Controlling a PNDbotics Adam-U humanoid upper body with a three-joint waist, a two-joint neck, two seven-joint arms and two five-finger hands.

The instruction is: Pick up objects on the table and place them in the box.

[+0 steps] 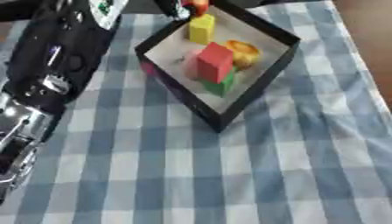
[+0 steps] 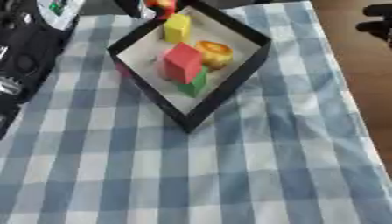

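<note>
A black box [image 1: 219, 119] sits askew on the checked cloth, one corner toward me. Inside it a yellow block [image 1: 202, 28] stands at the far end. A red block [image 1: 214, 61] lies on a green block [image 1: 222, 85], with an orange round thing [image 1: 243, 51] to their right and a pink thing [image 1: 189, 64] to their left. My left arm [image 1: 54, 57] reaches up the left side. Its hand [image 1: 171, 8] shows at the top edge over the box's far corner, fingers curled on a small red object [image 1: 199, 5]. My right hand's dark fingers show at the top right.
The blue-and-white checked cloth [image 1: 229, 175] covers the table in front of the box. The cloth's right edge borders the bare wooden tabletop [image 1: 371, 26]. My right hand's dark fingers show against that wood at the top right.
</note>
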